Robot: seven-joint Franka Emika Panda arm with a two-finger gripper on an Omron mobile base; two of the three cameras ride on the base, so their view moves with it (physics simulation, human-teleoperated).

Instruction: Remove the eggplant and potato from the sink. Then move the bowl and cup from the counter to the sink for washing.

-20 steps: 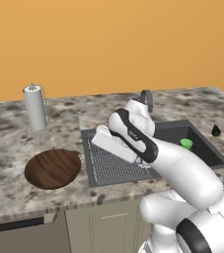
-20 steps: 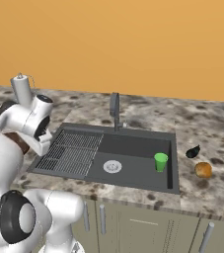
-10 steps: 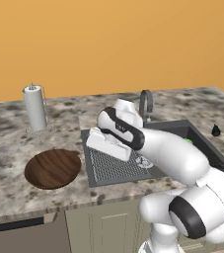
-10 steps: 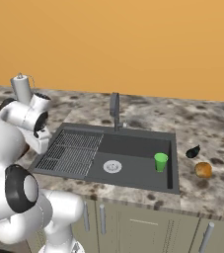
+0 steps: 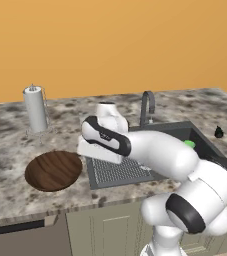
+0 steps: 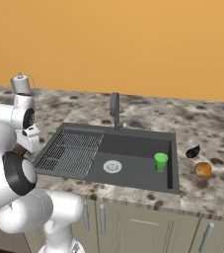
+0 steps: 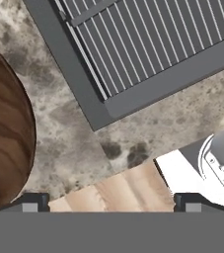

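**Hand view: gripper nearing the bowl**

Empty gripper (image 7: 108,202) is hanging with jaws spread wide over counter (image 7: 74,128) beside the bowl (image 7: 5,133), left of the sink (image 5: 135,167). It should be centering over the rim before descending.

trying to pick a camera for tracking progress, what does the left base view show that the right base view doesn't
Left base view alone: the whole wooden bowl on the counter, left of the sink. Right base view alone: the drain and the full green cup in the basin. Both: faucet, paper towel holder, eggplant and potato on the counter right of the sink.
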